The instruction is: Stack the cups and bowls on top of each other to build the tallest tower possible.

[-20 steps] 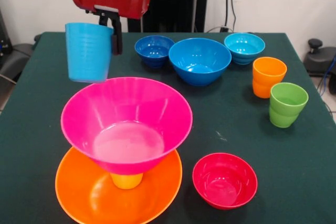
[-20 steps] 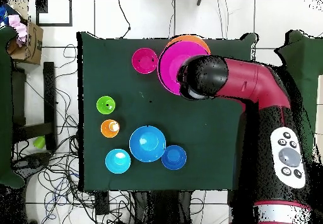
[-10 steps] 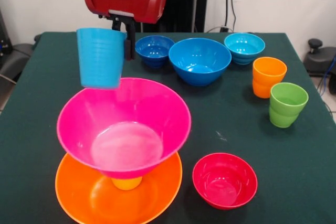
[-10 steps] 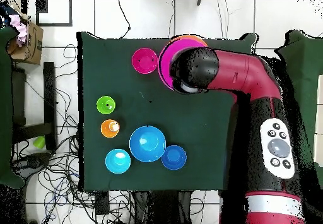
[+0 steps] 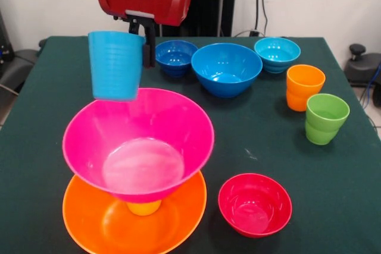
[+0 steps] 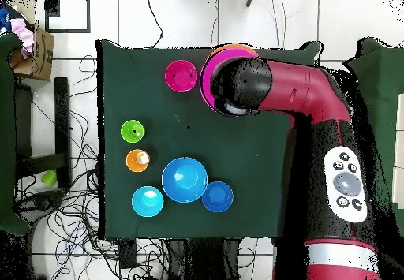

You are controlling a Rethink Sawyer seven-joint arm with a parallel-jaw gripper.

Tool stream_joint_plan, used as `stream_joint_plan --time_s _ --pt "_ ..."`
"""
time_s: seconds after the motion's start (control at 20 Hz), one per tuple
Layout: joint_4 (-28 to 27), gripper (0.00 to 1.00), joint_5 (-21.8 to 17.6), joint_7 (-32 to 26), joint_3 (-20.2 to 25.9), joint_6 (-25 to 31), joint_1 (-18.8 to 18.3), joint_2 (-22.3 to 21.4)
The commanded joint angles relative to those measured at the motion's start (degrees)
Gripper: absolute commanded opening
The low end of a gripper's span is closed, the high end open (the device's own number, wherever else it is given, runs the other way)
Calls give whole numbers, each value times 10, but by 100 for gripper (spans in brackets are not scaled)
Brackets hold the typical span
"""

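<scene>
Right now, clamped on the wall of the blue cup (image 5: 114,66) with the gripper (image 5: 144,52), and holding it upright above the far rim of the pink bowl (image 5: 178,123) rather than above its middle. Cannot tell whether clear of that rim or just brushing it.

Below, perched on a narrow yellow cup (image 5: 143,207) inside the orange bowl (image 5: 101,224), close to the front edge of the table (image 5: 268,135), toward its left corner as seen from across. Looks wobbly: wide on top, thin in the foot, seemingly tipped a little to one side.

Likely trouble from here:
- Lowering without centring first, so catching the rim and levering the pink bowl off its foot.
- Letting go off-centre onto the slick slope, with a slide, a knock and a rocking stack to follow.
- Pressing down too hard at release, enough to tilt everything.

Nearest in harm's way after a topple: the red bowl (image 5: 255,204), just beside the stack. Safer to centre over the bowl's flat bottom, then ease down.
</scene>
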Motion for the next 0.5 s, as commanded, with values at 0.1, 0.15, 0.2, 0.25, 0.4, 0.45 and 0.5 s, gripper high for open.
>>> stream_joint_plan --time_s 0.1,0.15,0.2,0.25,0.4,0.45,0.5 --pt "4 0 -21 -6 14 12 10 40" --pt "5 0 -22 -3 12 6 11 43" --pt "4 0 -24 -2 11 3 11 44" --pt "5 0 -24 0 11 1 12 44" --pt "4 0 -28 2 6 3 14 43" --pt "6 0 -29 4 5 1 15 42" --pt "6 0 -29 5 4 -2 15 43"
